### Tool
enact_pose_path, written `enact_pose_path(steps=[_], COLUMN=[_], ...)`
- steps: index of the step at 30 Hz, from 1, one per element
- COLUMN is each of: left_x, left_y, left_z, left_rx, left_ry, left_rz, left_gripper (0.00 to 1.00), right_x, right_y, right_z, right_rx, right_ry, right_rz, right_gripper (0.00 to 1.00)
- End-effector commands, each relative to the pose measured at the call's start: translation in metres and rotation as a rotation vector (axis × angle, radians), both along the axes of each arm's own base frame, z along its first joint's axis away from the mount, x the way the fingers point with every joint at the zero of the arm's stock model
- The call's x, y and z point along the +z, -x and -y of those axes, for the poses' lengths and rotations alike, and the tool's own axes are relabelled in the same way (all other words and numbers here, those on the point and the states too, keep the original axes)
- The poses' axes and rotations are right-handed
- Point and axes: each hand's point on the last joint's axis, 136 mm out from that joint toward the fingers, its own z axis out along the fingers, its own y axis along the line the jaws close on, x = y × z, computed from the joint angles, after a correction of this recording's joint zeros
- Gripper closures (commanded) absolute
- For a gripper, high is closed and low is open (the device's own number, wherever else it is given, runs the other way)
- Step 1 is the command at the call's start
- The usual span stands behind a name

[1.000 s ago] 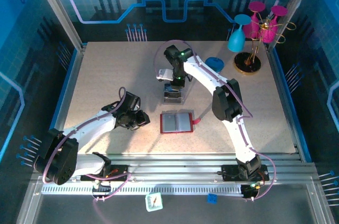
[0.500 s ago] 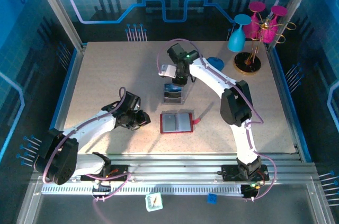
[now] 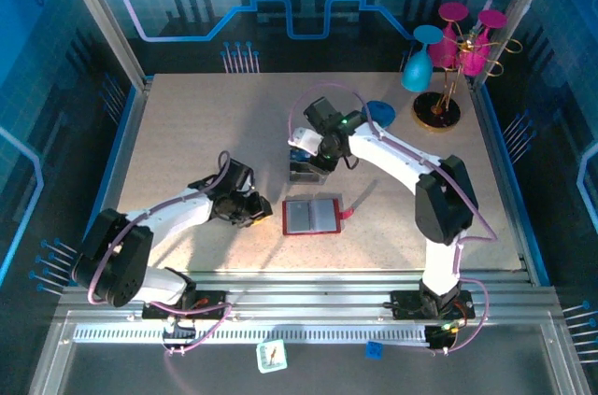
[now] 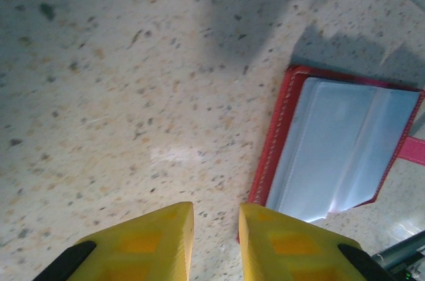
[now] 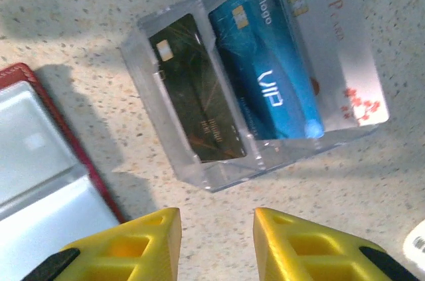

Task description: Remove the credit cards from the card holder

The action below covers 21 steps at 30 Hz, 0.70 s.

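The card holder (image 3: pixel 311 217) lay open and flat on the speckled table (image 3: pixel 187 134), near the front and about midway between the two arms, its pale glossy inner pockets facing up and its thin red tab sticking out on the right side. No card sat in those pockets. Just behind it stood a clear plastic box (image 5: pixel 199 171) split by dividers, and three credit cards (image 5: pixel 265 75) rested in it side by side, one per slot: a black card (image 5: pixel 196 88) nearest the holder, a blue card (image 5: pixel 282 105) in the middle, and a white card (image 5: pixel 345 68) printed with red lettering on the far side. The right gripper (image 5: pixel 217 228) hung by the box's right edge, its yellow fingers (image 5: pixel 139 234) parted by a moderate gap with nothing between them. The left gripper (image 4: pixel 216 228) sat low over the bare table just beside the holder's left edge — its jaws were only a narrow slot apart and empty, one fingertip close to the red stitched border. At the far right corner stood a gold stand (image 3: pixel 436 111) with a blue goblet (image 3: pixel 419 63) beside it.
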Motion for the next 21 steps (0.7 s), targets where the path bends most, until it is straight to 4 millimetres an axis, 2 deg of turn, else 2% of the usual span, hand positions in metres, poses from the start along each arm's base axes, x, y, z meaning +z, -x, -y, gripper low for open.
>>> enact_pose_path(steps=[1, 9, 16, 21], left_x=[0.009, 0.004, 0.005, 0.003], left_y=[-0.012, -0.017, -0.019, -0.017], left_z=[0.014, 0.032, 0.049, 0.052], left_rx=[-0.029, -0.053, -0.076, -0.074], left_ry=[0.044, 0.054, 0.065, 0.077], left_rz=[0.029, 0.023, 0.029, 0.022], left_gripper=[0.75, 0.75, 0.75, 0.76], right_x=[0.010, 0.007, 0.002, -0.003], right_y=[0.018, 0.053, 0.081, 0.098], right_z=[-0.012, -0.019, -0.023, -0.030], right_rx=[-0.088, -0.242, -0.392, -0.455], right_ry=[-0.111, -0.227, -0.365, -0.483], right_rz=[-0.029, -0.103, -0.195, -0.271], right_gripper=[0.67, 0.69, 0.79, 0.83])
